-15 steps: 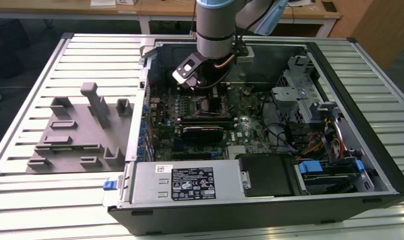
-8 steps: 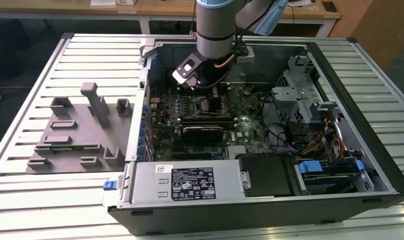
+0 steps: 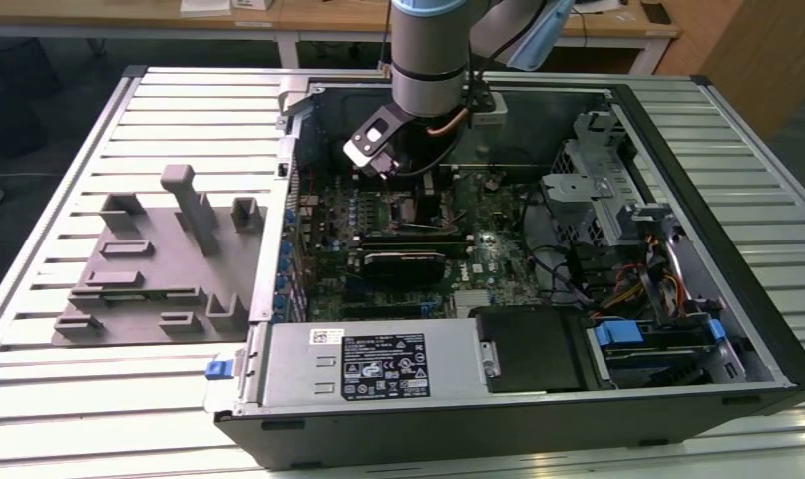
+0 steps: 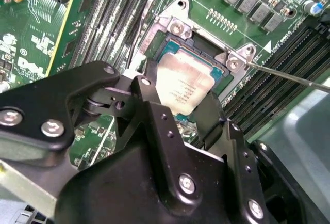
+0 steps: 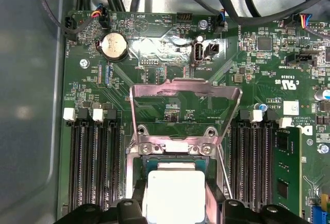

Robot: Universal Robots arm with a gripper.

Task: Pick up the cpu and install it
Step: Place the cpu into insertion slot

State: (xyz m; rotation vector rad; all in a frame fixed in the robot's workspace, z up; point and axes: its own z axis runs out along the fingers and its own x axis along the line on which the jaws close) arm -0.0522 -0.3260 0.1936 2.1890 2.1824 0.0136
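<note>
A pale slatted worktop (image 3: 56,399) carries an open computer case (image 3: 509,429) lying on its side, with wooden desks (image 3: 322,15) behind it. Towards the exterior view's left, a set of grey fixture blocks (image 3: 163,259) stands beside the case. A black-and-white printed label (image 3: 385,366) sits on the power supply (image 3: 362,364) at the case's near edge.

The arm (image 3: 429,50) reaches down into the case over the green motherboard (image 5: 170,53), which bears white print, a coin cell (image 5: 114,46) and rows of black memory slots (image 5: 93,167).

In the second wrist view the hand (image 4: 178,102) has its black fingers (image 4: 147,92) clenched against opposite edges of the cpu (image 4: 183,87), whose silver top carries faint lettering. The cpu sits over the open socket (image 5: 172,164), with the metal load plate (image 5: 185,100) tilted up beyond it. Whether the chip rests in the socket or hangs just above cannot be told.
</note>
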